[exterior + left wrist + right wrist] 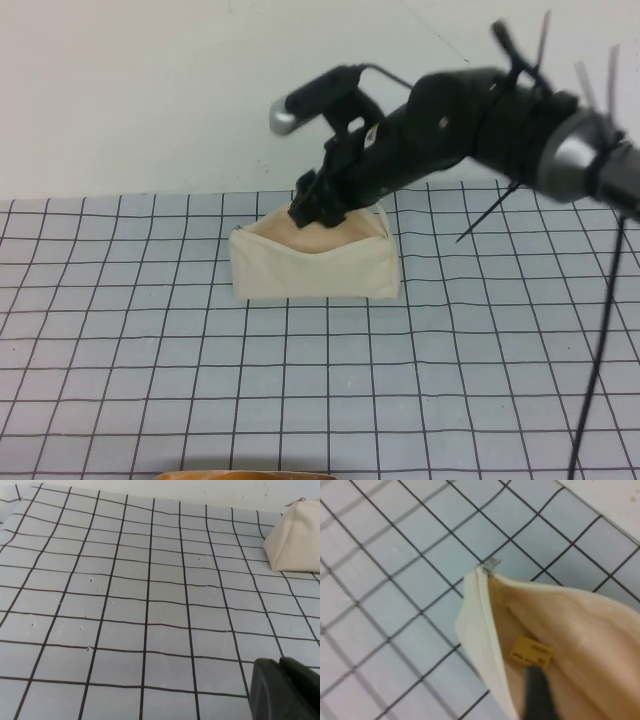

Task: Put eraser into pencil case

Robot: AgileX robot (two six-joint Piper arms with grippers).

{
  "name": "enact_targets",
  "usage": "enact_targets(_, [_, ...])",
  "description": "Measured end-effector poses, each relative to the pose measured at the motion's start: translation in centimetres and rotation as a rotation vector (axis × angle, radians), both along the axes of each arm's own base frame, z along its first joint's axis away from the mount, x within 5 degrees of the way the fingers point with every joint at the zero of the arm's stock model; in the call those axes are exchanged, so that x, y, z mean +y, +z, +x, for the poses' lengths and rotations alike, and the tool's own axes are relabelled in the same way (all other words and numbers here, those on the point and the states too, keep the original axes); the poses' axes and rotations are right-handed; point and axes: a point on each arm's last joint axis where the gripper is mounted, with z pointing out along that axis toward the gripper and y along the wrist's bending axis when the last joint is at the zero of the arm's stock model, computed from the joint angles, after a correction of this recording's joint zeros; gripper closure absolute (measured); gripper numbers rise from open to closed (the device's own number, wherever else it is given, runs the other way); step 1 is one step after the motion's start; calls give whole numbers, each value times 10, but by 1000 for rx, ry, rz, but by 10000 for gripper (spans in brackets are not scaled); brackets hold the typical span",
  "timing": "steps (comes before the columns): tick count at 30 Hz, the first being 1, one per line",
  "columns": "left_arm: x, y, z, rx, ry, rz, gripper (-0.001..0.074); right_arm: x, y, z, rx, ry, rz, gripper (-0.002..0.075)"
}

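The cream pencil case stands open on the gridded mat, its pinkish lining facing up. My right gripper is above its mouth. In the right wrist view the small yellow-tan eraser lies on the lining inside the pencil case, just beyond one dark finger. Only that finger shows, and nothing clamps the eraser. My left gripper is shut and empty, low over the mat and well away from the pouch. It does not show in the high view.
The gridded mat covers the table up to a white back wall. A thin tan edge shows at the front of the high view. Black cables hang from the right arm.
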Motion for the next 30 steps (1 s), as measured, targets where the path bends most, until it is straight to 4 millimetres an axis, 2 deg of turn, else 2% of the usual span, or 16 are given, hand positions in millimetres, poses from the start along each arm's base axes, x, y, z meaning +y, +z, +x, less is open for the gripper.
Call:
enact_targets(4, [0,0,0,0,0,0,736,-13,51,-22,-31,2,38,592])
enact_targets(5, [0,0,0,0,0,0,737,-19,65,-30,-50,2,51,638])
enact_targets(7, [0,0,0,0,0,0,737,-30,88,-47,-83,2,73,686])
enact_targets(10, [0,0,0,0,0,0,736,-53,119,-80,-141,-4,109,715])
enact_targets(12, [0,0,0,0,0,0,737,-69,129,-105,-182,-2,127,721])
enact_targets(18, [0,0,0,0,0,0,736,-115,134,-172,-272,7,158,726])
enact_targets(21, [0,0,0,0,0,0,736,-137,127,-203,-271,8,149,727])
enact_targets(27, [0,0,0,0,0,0,736,-180,101,-243,-273,-57,72,727])
enact_targets(30, [0,0,0,0,0,0,737,-192,89,-255,-338,-91,94,727])
